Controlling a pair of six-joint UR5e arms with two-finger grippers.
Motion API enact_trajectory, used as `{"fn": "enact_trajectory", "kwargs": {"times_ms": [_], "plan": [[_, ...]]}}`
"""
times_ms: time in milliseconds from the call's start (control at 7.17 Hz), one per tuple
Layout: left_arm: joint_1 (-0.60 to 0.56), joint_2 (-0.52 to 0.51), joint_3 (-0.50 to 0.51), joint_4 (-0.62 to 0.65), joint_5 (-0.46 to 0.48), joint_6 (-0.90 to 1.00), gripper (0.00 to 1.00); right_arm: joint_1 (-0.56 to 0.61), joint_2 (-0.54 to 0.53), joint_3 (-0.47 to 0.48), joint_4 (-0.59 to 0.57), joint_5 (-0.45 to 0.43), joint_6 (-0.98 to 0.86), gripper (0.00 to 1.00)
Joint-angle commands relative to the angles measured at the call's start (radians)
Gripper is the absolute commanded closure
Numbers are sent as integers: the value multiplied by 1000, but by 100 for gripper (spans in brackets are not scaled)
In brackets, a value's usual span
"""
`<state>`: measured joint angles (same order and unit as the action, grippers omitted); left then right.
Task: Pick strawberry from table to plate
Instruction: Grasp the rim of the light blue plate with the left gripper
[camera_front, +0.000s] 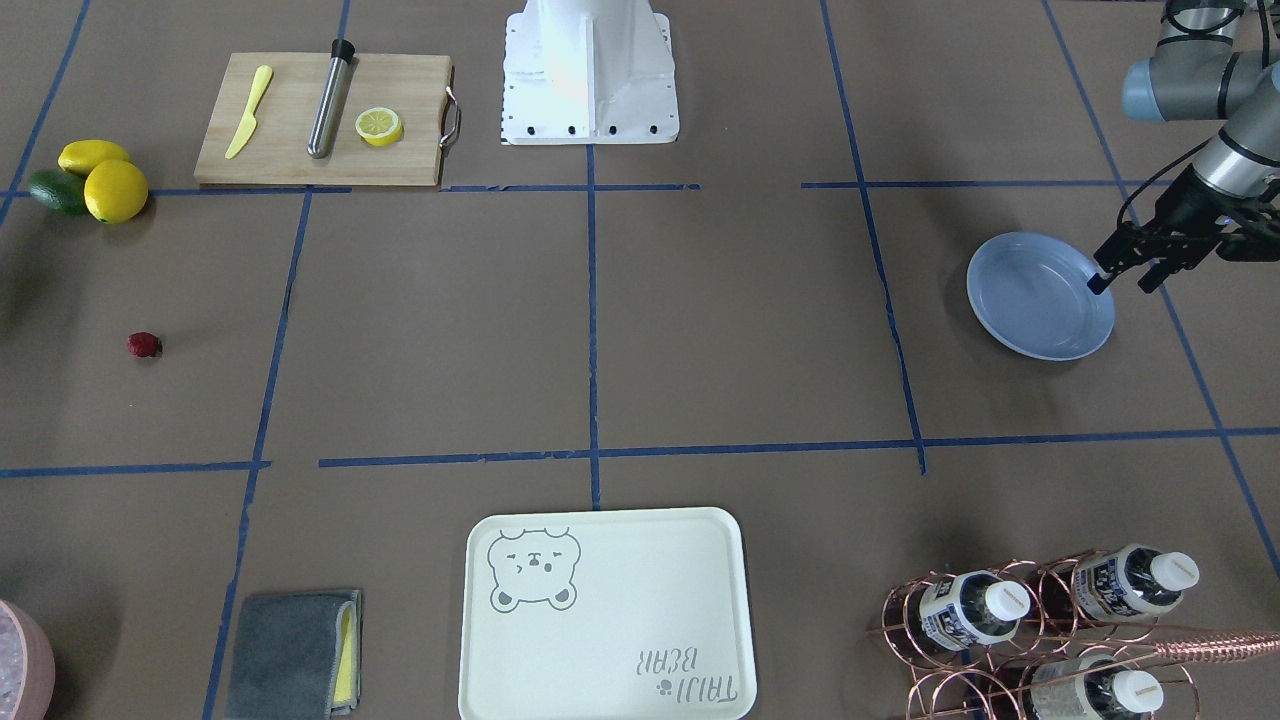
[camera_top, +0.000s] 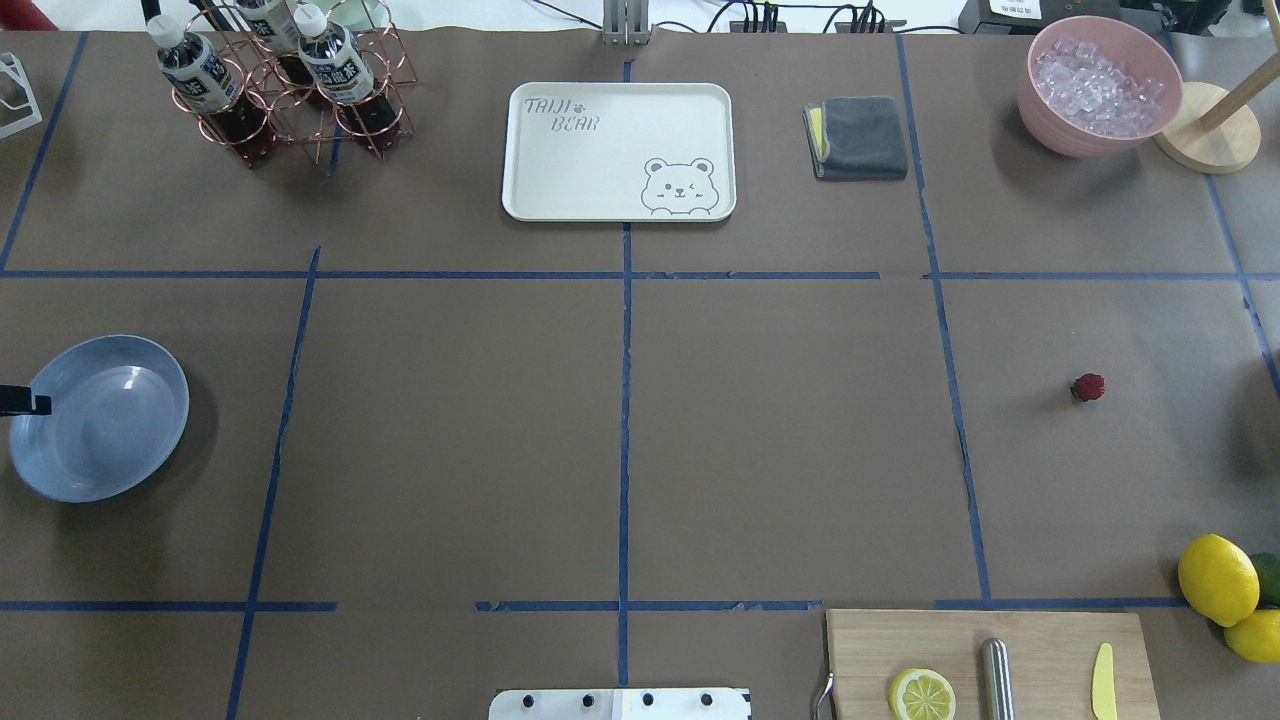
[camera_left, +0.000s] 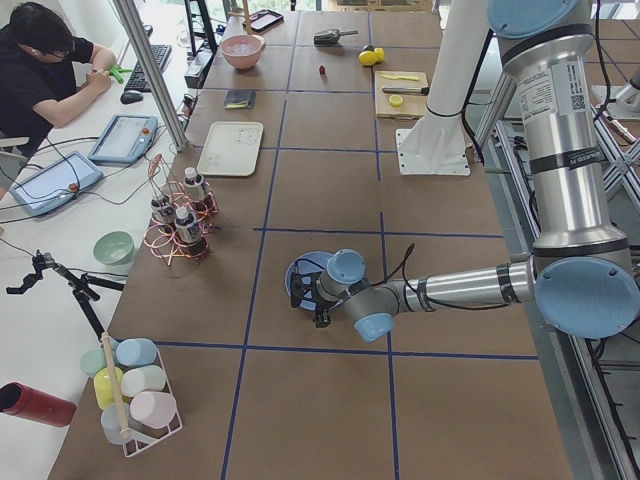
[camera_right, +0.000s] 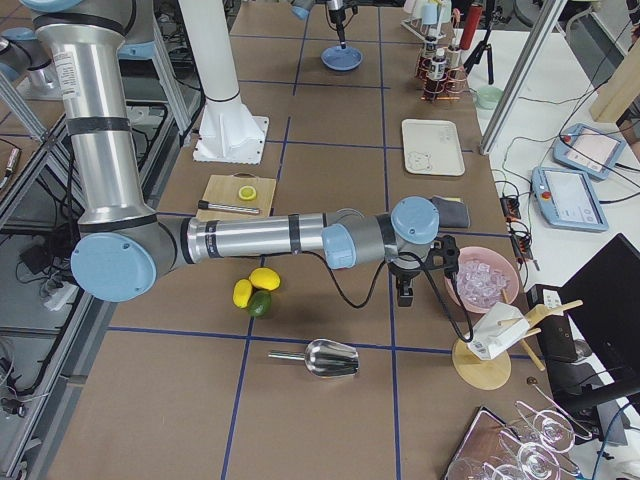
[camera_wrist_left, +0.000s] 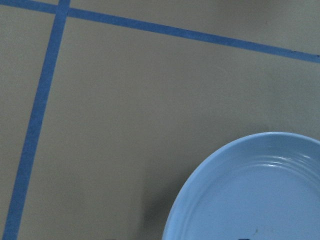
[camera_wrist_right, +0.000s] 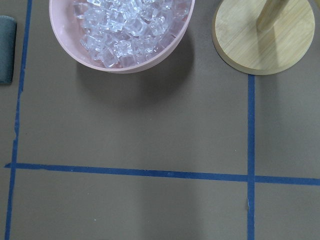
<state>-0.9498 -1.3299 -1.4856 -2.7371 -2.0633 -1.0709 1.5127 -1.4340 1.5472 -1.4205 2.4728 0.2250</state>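
Brown paper crossed with blue tape covers the table (camera_front: 740, 330), and the strawberry (camera_front: 144, 345) lies alone on it on my right side, well apart from the lemons (camera_front: 115, 190) and the cutting board (camera_front: 320, 120). The plate (camera_front: 1040, 297) sits empty toward the far left end, so nothing of the task is done yet. My left gripper (camera_front: 1124, 283) hangs at the plate's outer rim, fingers spread with nothing between them. My right gripper (camera_right: 405, 285) is out near the pink bowl of ice (camera_wrist_right: 120, 35). It shows plainly from the right camera, spread open, and its wrist camera sees bare paper and no berry. The step in hand, as I judge it, is the left gripper's grasp of the plate's rim; for the strawberry, the right arm is the nearer one. I should then bring that gripper back over the berry until the wrist view centres it, descend straight with the fingers wide and astride it, and close gently. Such a small, rounded thing will likely roll from a glancing touch or bruise under a hard squeeze.
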Motion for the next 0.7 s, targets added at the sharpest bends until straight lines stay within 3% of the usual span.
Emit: {"fn": "enact_trajectory", "kwargs": {"times_ms": [0, 279, 558], "plan": [[22, 0, 7, 1, 6, -1, 32, 0, 1, 2, 0, 0, 5, 0], [23, 0, 7, -1, 6, 3, 63, 0, 1, 5, 0, 2, 8, 0], [23, 3, 5, -4, 6, 6, 100, 0, 1, 8, 0, 2, 14, 0]]}}
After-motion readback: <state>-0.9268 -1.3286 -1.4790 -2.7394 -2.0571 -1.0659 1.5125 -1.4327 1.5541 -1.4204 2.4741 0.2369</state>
